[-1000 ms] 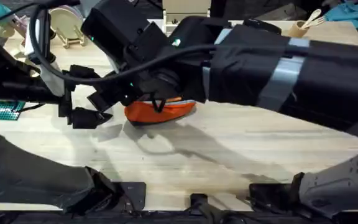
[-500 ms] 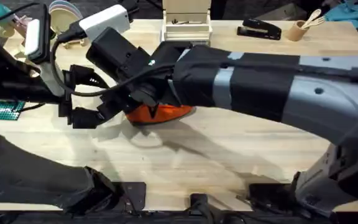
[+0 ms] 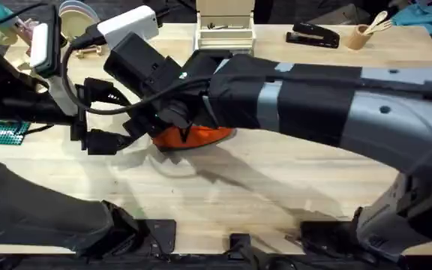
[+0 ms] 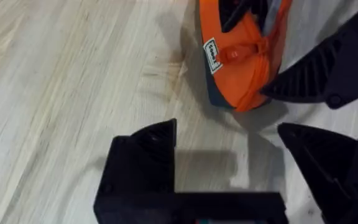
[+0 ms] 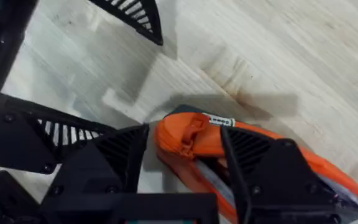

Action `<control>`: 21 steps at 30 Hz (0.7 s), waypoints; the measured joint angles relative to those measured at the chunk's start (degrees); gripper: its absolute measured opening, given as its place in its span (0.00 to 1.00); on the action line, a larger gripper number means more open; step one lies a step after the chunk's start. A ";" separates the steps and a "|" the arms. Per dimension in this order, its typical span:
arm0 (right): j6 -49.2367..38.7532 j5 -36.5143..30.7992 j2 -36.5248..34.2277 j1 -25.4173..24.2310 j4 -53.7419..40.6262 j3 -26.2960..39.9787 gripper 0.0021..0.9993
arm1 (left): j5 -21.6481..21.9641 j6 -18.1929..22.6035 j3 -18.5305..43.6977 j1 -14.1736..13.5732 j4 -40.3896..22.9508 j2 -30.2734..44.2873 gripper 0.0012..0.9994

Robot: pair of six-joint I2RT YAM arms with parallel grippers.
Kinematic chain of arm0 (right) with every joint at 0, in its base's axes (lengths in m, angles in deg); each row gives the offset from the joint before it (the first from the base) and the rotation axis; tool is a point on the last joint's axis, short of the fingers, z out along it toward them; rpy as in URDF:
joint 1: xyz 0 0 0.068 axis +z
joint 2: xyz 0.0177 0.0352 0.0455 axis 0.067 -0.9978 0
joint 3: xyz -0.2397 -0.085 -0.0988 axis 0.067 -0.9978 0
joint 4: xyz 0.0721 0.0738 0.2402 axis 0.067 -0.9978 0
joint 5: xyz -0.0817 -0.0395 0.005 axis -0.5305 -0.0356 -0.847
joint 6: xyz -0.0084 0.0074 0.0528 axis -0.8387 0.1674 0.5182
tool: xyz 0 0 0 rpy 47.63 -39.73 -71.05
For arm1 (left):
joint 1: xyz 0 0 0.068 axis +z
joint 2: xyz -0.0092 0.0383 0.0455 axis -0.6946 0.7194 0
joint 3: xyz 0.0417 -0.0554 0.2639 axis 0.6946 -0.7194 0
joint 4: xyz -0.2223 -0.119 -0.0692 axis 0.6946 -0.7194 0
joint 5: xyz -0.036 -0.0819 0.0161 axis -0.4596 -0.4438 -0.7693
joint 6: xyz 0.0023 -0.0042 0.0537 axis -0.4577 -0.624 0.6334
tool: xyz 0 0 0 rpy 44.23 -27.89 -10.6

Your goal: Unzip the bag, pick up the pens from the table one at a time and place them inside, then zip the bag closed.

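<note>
The bag [image 5: 191,140] is matt orange cloth, lying on the table [image 5: 278,56] of pale, smooth-grained wood.

Overhead looks down; both wrist views share the bag [image 4: 241,56] close-up.

right arm [image 3: 336,97]: fat, black cloth cover, grey tape band, grey shell further back. black box-shaped wrist part, black cables looping over it. left arm [image 3: 21,105]: black, thin black cables, white block near top. left gripper [image 4: 229,180]: black plastic fingers, flat triangle shape, small round screws. right gripper [image 5: 182,165]: black fingers, ribbed slats inside triangles.
</note>
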 joint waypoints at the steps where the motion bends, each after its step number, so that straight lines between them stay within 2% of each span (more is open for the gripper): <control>1: 0.00 0.00 0.00 0.00 -0.02 0.02 0.69 | 0.00 0.01 0.00 0.00 0.00 0.00 0.99; 5: 0.06 0.00 0.00 0.00 0.02 -0.15 0.67 | 0.00 0.01 0.00 0.00 0.02 0.01 0.99; 11: 0.70 -0.36 0.00 0.00 0.02 -1.09 0.52 | 0.00 0.01 0.00 0.00 0.22 0.00 0.99; 21: 1.05 -0.40 0.00 0.00 0.08 -1.14 0.16 | 0.00 0.00 0.00 0.00 0.22 0.01 0.99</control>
